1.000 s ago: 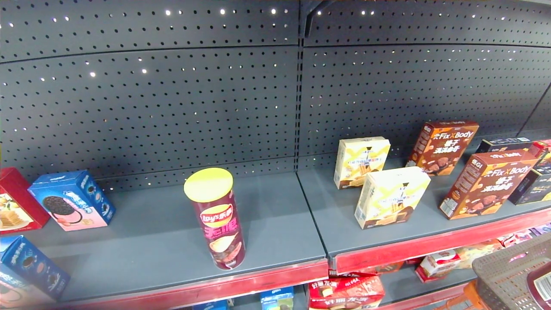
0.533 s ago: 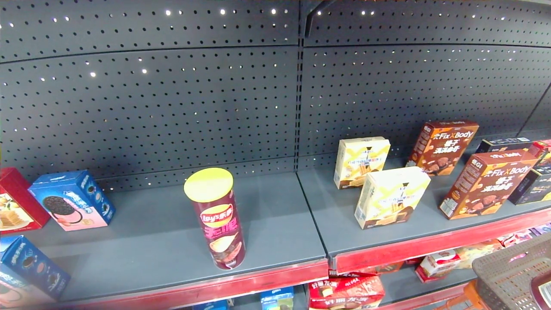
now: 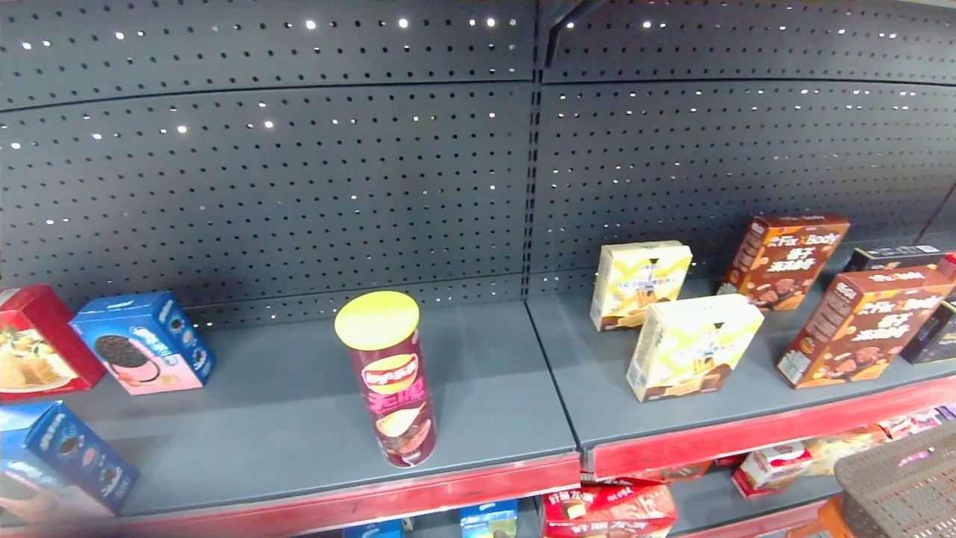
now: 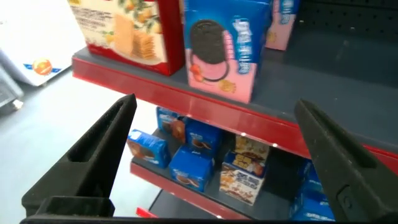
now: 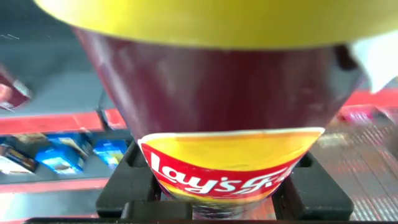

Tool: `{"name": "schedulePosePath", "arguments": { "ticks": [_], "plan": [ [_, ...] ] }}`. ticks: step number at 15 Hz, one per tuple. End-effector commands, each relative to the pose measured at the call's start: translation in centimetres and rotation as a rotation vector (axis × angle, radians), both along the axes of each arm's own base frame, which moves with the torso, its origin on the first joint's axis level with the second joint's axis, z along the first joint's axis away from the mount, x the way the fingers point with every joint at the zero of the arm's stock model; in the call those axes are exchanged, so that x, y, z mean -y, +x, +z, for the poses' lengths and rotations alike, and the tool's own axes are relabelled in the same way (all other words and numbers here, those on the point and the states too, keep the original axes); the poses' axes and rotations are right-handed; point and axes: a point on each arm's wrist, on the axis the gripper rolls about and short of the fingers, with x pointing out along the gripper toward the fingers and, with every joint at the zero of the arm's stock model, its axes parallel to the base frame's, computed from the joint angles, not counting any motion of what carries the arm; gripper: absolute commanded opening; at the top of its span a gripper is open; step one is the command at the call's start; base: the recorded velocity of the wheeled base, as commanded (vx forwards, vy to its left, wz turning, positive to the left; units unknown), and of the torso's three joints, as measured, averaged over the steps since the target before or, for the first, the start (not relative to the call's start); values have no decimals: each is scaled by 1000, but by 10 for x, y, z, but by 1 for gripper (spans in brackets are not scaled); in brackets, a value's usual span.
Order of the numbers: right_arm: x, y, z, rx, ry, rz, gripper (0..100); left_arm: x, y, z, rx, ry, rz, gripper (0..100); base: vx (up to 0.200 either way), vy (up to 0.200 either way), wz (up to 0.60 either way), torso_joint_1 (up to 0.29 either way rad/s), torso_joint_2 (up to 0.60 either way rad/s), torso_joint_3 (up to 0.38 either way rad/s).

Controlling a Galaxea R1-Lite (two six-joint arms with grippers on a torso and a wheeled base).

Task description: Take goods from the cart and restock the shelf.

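Observation:
A maroon chip can with a yellow lid (image 3: 392, 381) stands upright near the front edge of the grey shelf (image 3: 284, 418). A second maroon chip can (image 5: 211, 93) of the same kind sits in my right gripper (image 5: 214, 196), which is shut on it, with its yellow lid nearest the camera. My left gripper (image 4: 216, 106) is open and holds nothing. It hangs in front of the shelf's red edge below a blue cookie box (image 4: 221, 46). The brown basket of the cart (image 3: 904, 486) shows at the lower right.
Blue cookie boxes (image 3: 146, 351) and a red box (image 3: 41, 347) stand left of the can. Two cream boxes (image 3: 691, 347) and brown boxes (image 3: 863, 325) stand to the right. Bare shelf lies on both sides of the can. Lower shelves hold more packs (image 4: 186, 155).
The head view has shifted slightly to the left. The maroon can seen over the basket at the lower right edge has dropped out of that view.

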Motion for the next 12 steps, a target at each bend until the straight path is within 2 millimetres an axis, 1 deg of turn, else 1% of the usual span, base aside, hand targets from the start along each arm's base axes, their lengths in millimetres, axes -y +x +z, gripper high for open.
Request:
{"name": "schedulePosePath", "arguments": {
  "ticks": [1, 7, 8, 10, 12],
  "plan": [
    [1, -4, -1, 19, 5, 7, 0, 0, 0, 0, -2, -2, 1, 100, 0, 0, 600, 7, -12, 7],
    [1, -3, -1, 14, 3, 73, 0, 0, 0, 0, -2, -2, 2, 100, 0, 0, 0, 0, 0, 0],
    [2, -4, 0, 29, 7, 115, 0, 0, 0, 0, -4, -3, 1, 100, 0, 0, 0, 0, 0, 0],
    [3, -8, 1, 52, 23, 288, 0, 0, 0, 0, -2, -2, 2, 100, 0, 0, 0, 0, 0, 0],
    [0, -2, 3, 38, 21, 343, 0, 0, 0, 0, -4, -3, 2, 100, 0, 0, 0, 0, 0, 0]
  ]
}}
